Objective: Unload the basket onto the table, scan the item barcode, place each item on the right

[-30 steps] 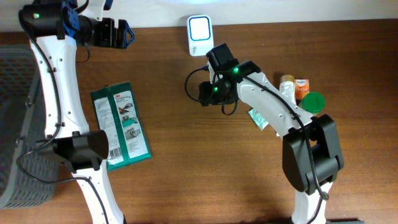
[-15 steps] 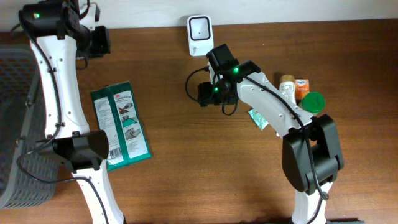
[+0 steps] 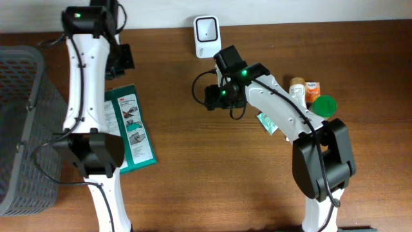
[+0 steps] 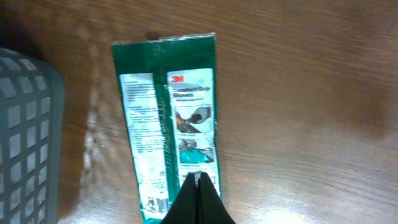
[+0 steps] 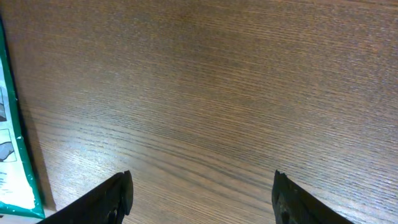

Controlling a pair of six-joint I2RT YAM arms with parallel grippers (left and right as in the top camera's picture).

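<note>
Drawn back since a second ago: left end effector (image 4: 198, 186), now clenched shut on nothing where it was spread wide before. It is held over one short end of the green 3M pack (image 4: 171, 118); contact cannot be told. Pack is laid flat on the surface (image 3: 193, 187), label up, near the grey basket (image 3: 19, 116) and well apart from the white scanner (image 3: 206, 28). Right end effector (image 5: 200, 186) is held released over bare wood, nothing gripped
</note>
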